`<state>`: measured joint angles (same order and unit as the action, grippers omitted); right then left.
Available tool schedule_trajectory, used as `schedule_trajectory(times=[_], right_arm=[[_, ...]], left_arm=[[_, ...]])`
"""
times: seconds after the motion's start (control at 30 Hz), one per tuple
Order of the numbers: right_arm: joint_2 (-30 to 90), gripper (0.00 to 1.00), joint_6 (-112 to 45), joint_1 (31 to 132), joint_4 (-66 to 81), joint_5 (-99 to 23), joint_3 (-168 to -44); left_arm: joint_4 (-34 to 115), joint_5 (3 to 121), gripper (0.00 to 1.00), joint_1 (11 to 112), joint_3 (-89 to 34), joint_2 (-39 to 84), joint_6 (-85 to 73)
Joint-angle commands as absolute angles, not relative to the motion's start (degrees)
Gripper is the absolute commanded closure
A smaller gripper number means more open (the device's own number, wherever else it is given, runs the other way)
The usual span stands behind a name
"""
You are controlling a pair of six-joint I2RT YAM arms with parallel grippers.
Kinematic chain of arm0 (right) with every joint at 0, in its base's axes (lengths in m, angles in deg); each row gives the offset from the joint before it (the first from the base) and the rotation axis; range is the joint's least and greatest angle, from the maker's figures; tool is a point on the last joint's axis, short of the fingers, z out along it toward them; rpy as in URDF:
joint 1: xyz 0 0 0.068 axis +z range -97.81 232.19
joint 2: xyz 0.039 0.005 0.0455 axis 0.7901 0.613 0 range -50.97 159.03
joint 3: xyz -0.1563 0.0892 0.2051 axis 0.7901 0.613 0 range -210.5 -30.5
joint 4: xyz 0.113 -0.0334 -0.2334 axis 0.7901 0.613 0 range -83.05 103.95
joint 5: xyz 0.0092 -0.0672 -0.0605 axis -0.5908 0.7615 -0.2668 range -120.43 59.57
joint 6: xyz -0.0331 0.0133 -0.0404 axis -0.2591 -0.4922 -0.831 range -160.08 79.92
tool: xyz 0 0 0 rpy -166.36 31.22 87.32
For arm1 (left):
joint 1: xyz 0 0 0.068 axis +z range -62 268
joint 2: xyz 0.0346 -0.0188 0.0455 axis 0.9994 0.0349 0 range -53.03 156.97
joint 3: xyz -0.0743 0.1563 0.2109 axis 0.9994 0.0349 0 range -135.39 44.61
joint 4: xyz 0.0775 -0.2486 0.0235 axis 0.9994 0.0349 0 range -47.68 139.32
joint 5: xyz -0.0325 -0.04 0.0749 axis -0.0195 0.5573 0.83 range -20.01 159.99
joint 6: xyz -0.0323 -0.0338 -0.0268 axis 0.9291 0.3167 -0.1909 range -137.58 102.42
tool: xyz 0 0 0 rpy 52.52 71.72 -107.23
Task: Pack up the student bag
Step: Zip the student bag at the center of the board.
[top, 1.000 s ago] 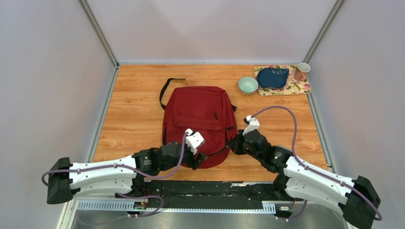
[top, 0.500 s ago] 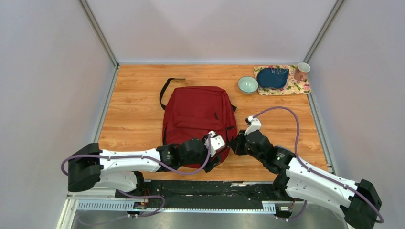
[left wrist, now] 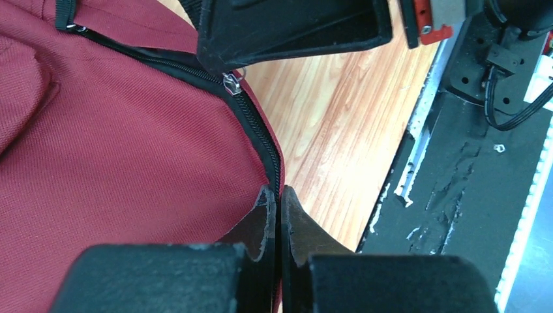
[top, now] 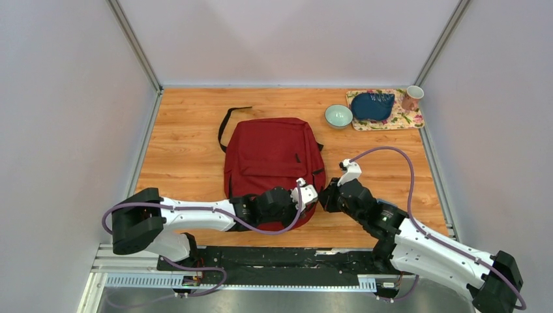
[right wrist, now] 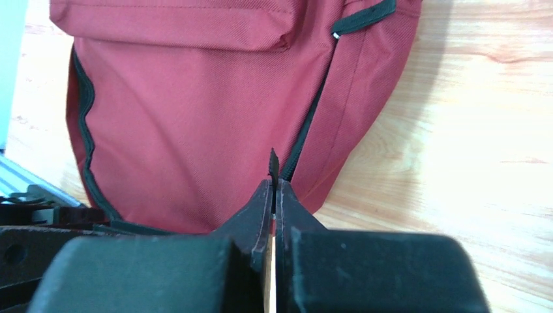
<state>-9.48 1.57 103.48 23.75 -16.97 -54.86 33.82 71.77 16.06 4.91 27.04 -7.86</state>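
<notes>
No legible txt, label, brand or no. in any view — dark red fabric backpack [top: 272, 156] incl.

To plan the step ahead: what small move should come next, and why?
Probably the right end effector should draw the zipper tab along the closed zipper, since it pinches that tab while the left end effector clamps the student bag seam.

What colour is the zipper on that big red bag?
The zipper is black, against the dark red student bag; the left wrist view shows it best.
</notes>
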Motion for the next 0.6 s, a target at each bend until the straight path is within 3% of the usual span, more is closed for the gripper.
schedule_trajectory(times=[0.0,0.57], right_arm=[[-8.9,1.00,-2.2,103.3,22.2,-10.2,-57.9],[0.7,1.00,-6.8,90.9,14.9,-13.0,-62.3]], left_arm=[[31.2,64.4,1.00,15.4,5.1,26.4,-3.8],[29.0,69.7,1.00,7.3,14.2,25.7,0.4]])
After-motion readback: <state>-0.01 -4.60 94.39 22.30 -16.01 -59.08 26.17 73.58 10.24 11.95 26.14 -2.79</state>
